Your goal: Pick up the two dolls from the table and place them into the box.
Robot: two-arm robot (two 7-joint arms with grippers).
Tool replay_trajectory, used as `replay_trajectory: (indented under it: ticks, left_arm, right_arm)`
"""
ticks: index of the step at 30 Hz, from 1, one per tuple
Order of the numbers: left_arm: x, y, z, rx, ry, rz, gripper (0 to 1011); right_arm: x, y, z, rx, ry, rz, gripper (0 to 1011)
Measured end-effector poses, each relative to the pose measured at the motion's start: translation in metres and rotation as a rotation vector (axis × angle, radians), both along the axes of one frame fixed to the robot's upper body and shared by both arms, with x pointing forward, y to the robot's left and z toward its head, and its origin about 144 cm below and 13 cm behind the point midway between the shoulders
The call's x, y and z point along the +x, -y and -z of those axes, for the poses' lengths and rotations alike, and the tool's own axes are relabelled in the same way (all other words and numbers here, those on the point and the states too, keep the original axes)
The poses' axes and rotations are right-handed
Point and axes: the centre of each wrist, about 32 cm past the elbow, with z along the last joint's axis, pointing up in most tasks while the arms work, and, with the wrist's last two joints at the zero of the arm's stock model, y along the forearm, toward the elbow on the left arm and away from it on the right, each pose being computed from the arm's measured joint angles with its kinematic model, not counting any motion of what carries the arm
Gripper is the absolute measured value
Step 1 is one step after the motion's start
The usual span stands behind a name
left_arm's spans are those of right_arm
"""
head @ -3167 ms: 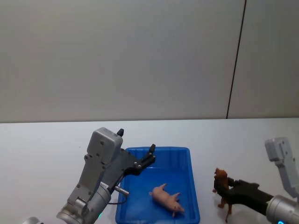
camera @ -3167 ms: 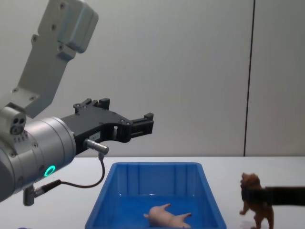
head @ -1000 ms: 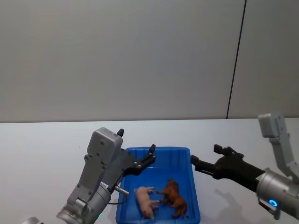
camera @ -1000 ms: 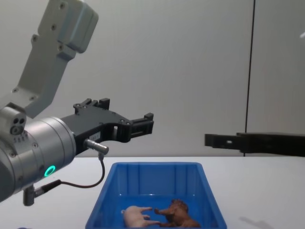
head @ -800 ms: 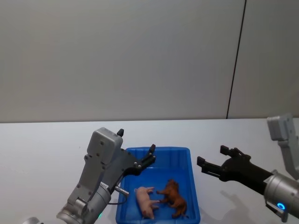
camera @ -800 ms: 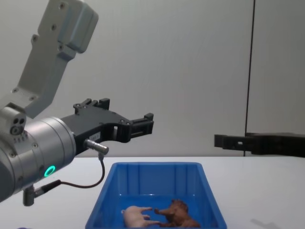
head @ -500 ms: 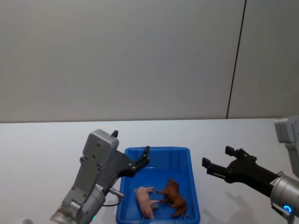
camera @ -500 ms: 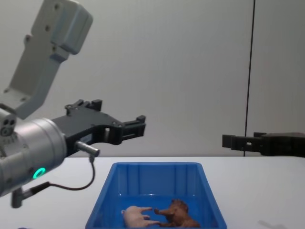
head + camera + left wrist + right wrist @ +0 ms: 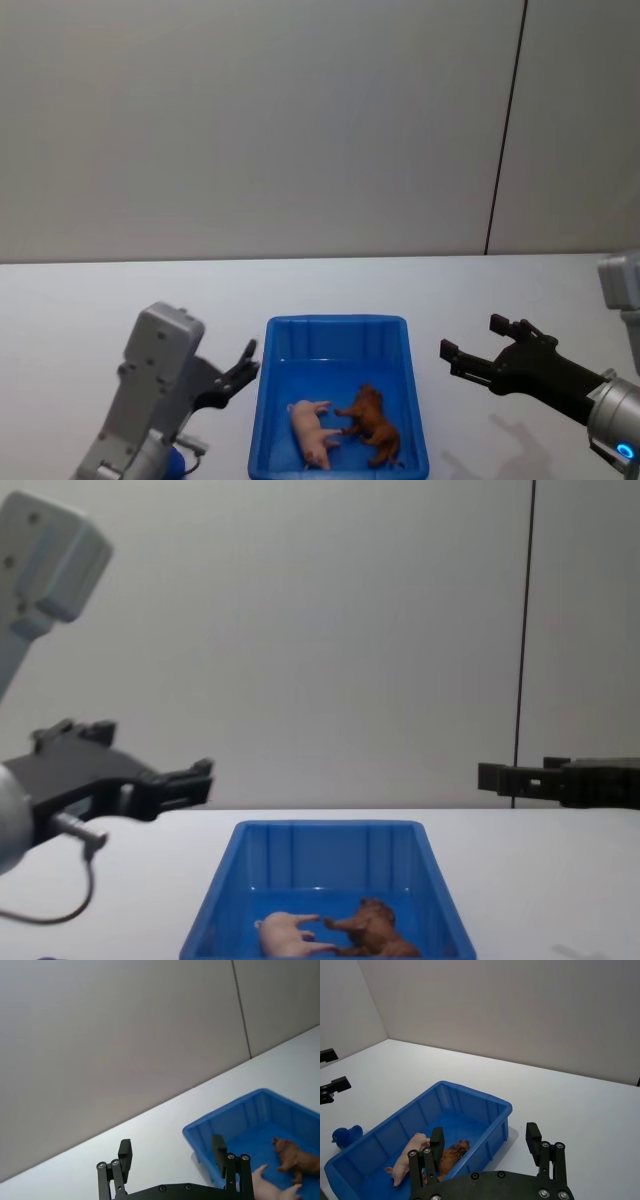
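Observation:
Both dolls lie on their sides, touching, inside the blue box point(image 9: 335, 324): the pink pig point(image 9: 308, 432) on the left, the brown lion point(image 9: 372, 426) on the right. In the chest view the pig point(image 9: 285, 932) and lion point(image 9: 375, 928) rest on the floor of the box point(image 9: 330, 827). My left gripper point(image 9: 244, 366) hovers open and holding nothing just left of the box, above the table point(image 9: 80, 310). Off the box's right side, my right gripper point(image 9: 470, 336) is also open and holds nothing. In the right wrist view its fingers point(image 9: 436, 1140) stand either side of the box's right wall.
A small blue toy point(image 9: 342, 1136) sits on the table left of the box, under my left arm. The white tabletop stretches wide on both sides and behind the box. A grey wall with a dark vertical seam point(image 9: 505, 130) stands behind.
The lion, held over the table by my right gripper 3.2 s ago, now lies in the box. My left arm has pulled back leftward off the box; the right gripper drifted right.

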Motion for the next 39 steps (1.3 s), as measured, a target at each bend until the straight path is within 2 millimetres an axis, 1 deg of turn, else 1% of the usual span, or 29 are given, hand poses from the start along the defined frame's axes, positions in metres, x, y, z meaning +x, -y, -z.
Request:
replay_trajectory:
  ticks: [1, 9, 14, 27, 39]
  left_arm:
    - [-0.004, -0.003, 0.002, 0.002, -0.011, -0.017, 1002]
    - [-0.017, -0.011, 0.010, -0.004, -0.054, -0.076, 1002]
    - [-0.024, -0.016, 0.021, -0.019, -0.096, -0.105, 1002]
    - [-0.028, -0.023, 0.049, -0.051, -0.172, -0.138, 1002]
    - [-0.030, -0.029, 0.067, -0.073, -0.230, -0.149, 1002]
  right_arm:
    - [0.000, 0.000, 0.000, 0.000, 0.000, 0.000, 1001]
    - [-0.001, 0.001, 0.000, -0.001, 0.002, 0.001, 1001]
    - [-0.001, 0.002, 0.000, -0.001, 0.002, 0.001, 1001]
    - [-0.002, 0.002, 0.000, -0.001, 0.004, 0.001, 1001]
    - [-0.002, 0.003, 0.000, -0.002, 0.004, 0.001, 1001]
